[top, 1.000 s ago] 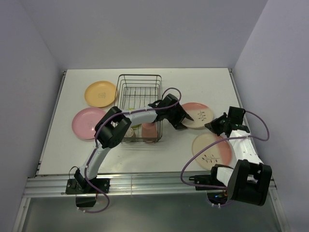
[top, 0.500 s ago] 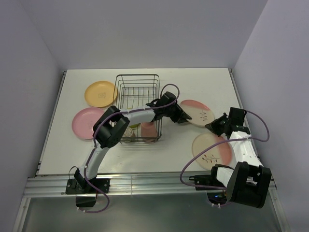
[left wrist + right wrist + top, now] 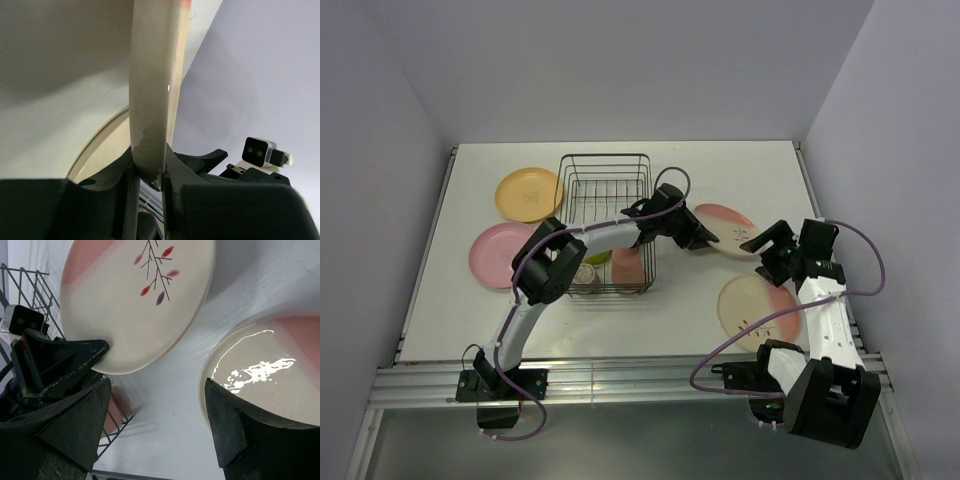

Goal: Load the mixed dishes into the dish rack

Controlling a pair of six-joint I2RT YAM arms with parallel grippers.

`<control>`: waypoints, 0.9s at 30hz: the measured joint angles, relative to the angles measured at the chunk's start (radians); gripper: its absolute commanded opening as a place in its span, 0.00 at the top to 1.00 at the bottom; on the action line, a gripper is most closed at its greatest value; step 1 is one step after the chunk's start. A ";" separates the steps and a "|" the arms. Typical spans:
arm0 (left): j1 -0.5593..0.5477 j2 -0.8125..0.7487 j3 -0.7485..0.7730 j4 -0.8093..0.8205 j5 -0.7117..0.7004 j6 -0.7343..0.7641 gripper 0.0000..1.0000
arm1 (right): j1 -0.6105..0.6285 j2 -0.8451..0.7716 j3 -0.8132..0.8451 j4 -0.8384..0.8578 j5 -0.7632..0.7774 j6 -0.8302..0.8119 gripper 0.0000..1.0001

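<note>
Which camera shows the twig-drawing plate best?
The right wrist view: the plate faces it, drawing plain, the left claw pinching its edge. The top view shows it small and part hidden; the left wrist view, only its rim.

Colours: orange-yellow plate (image 3: 529,193), plain pink plate (image 3: 498,253), twig plate (image 3: 145,300) cream with a pink sector and a dark twig bearing red, pink and purple leaves, cream-and-pink plate (image 3: 260,370) glossy, rack (image 3: 608,165) dark wire, cup (image 3: 628,268) salmon-pink, table (image 3: 740,170) white.

Smooth twig plate (image 3: 145,310), metal-wire rack (image 3: 607,156)
</note>
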 measured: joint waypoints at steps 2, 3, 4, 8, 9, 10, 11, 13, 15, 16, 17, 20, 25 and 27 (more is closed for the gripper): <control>0.004 0.000 0.007 0.002 0.012 -0.002 1.00 | -0.003 -0.016 0.013 -0.022 0.006 -0.011 0.17; 0.006 0.000 0.007 0.006 0.018 -0.006 1.00 | -0.004 -0.023 0.020 -0.032 0.010 -0.018 0.17; 0.007 0.002 0.007 0.012 0.027 -0.011 1.00 | -0.005 -0.026 0.025 -0.038 0.013 -0.022 0.17; 0.013 0.024 0.007 0.052 0.055 -0.033 1.00 | -0.008 -0.030 0.034 -0.058 0.022 -0.036 0.16; 0.013 0.030 0.007 0.064 0.061 -0.038 1.00 | -0.008 -0.030 0.034 -0.062 0.024 -0.038 0.16; 0.013 0.037 0.007 0.075 0.068 -0.039 1.00 | -0.008 -0.030 0.034 -0.065 0.024 -0.040 0.12; 0.013 0.041 0.007 0.085 0.076 -0.038 1.00 | -0.009 -0.030 0.034 -0.067 0.023 -0.041 0.03; 0.013 0.050 0.009 0.098 0.089 -0.034 1.00 | -0.012 -0.030 0.034 -0.069 0.016 -0.047 0.00; 0.013 0.050 0.009 0.105 0.102 -0.029 1.00 | -0.017 -0.031 0.034 -0.070 0.000 -0.051 0.00; 0.013 0.050 0.009 0.109 0.107 -0.026 1.00 | -0.022 -0.031 0.034 -0.070 -0.010 -0.052 0.00; 0.014 0.050 0.010 0.115 0.113 -0.022 1.00 | -0.027 -0.031 0.034 -0.070 -0.021 -0.053 0.00; 0.017 0.050 0.011 0.135 0.129 -0.008 1.00 | -0.056 -0.036 0.021 -0.068 -0.066 -0.054 0.00; 0.024 0.050 0.011 0.171 0.151 0.011 1.00 | -0.115 -0.040 -0.030 -0.049 -0.158 -0.053 0.00; 0.027 0.049 0.011 0.183 0.158 0.017 1.00 | -0.131 -0.040 -0.052 -0.042 -0.193 -0.050 0.00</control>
